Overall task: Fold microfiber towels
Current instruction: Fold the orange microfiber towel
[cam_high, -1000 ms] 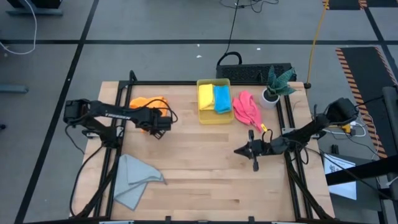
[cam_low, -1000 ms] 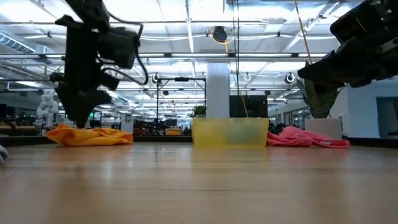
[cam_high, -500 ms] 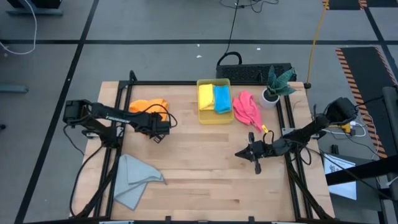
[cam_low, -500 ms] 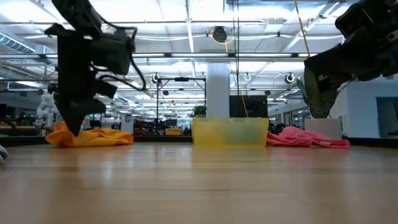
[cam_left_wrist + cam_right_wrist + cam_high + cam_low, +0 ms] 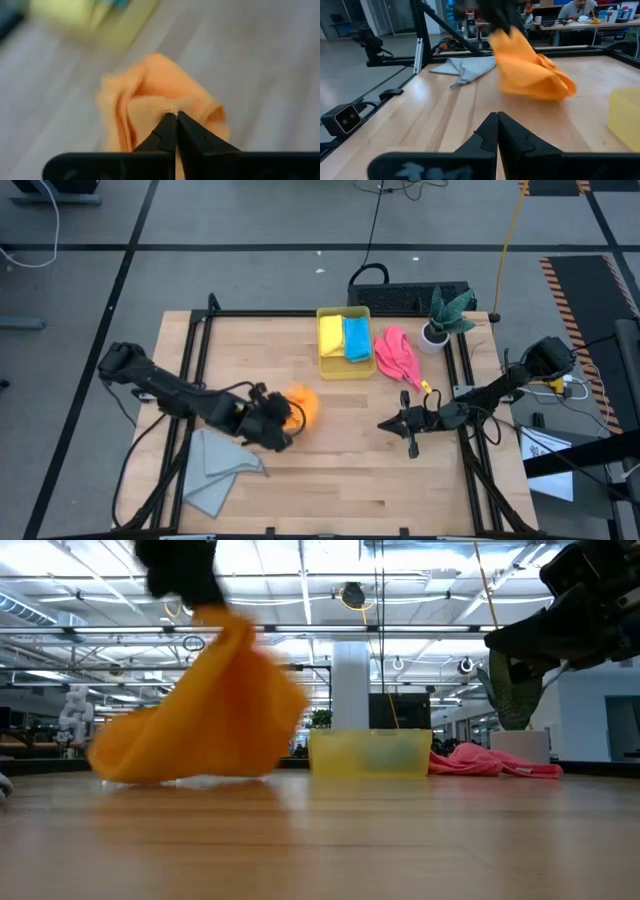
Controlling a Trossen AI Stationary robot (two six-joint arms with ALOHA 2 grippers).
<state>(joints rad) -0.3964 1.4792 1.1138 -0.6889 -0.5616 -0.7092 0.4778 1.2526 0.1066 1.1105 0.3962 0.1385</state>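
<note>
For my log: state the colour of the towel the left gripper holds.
Orange towel, clearest in the low view.

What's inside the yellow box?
The yellow box holds a yellow towel and a blue towel, folded side by side. Anything lying beneath them is covered and cannot be seen.

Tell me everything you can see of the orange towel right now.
The orange towel is a soft, crumpled microfiber cloth, pinched at one bunched edge by the left pincer, which is shut on it. It hangs from that grip, lifted, with its lower folds at the wooden table, near the middle, left of centre. Nothing else touches it.
</note>
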